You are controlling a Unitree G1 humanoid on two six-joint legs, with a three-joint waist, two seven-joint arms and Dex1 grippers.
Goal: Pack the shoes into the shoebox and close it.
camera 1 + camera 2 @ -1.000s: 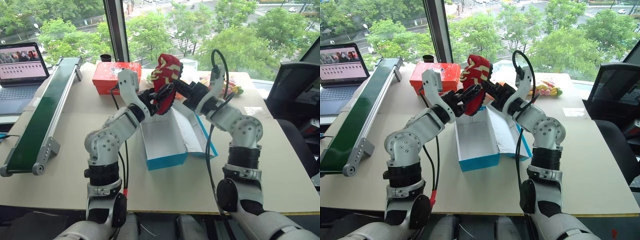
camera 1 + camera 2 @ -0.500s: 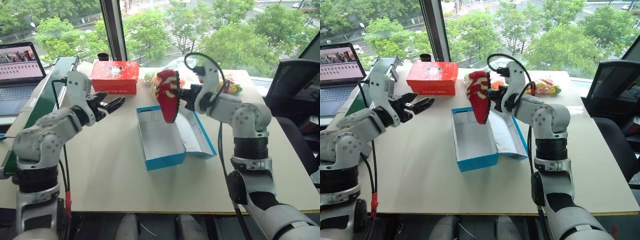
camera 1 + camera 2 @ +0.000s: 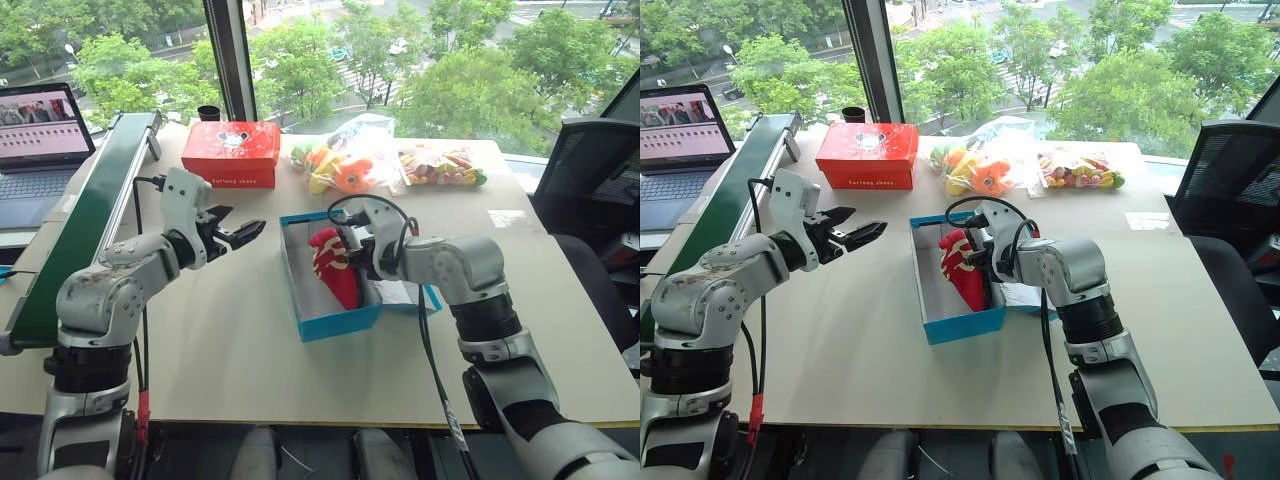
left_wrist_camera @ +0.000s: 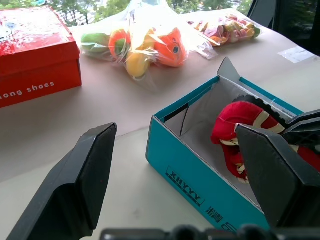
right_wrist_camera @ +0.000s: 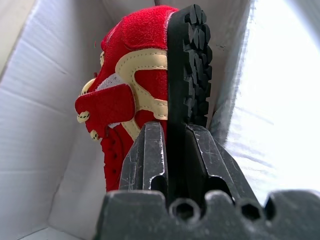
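Shoes (image 3: 335,265): a red fabric item with pale patterning and a dark treaded sole is seen inside the shoebox, standing on its side against the box's right wall; whether it is one shoe or both pressed together cannot be told.
Shoebox (image 3: 345,322): a bright blue box, pale inside, is set near the middle of the tabletop with its lid folded open to the right.
Right gripper (image 5: 170,150): it is reached into the shoebox, its two fingers set on either side of the dark sole; whether they press it or stand just off it cannot be told.
Left gripper (image 3: 240,236): it is held above the tabletop to the left of the shoebox, fingers spread wide with nothing between them.
Red box (image 3: 232,153): placed at the tabletop's far edge.
Bagged toys (image 3: 340,168): laid along the far edge, beyond the shoebox.
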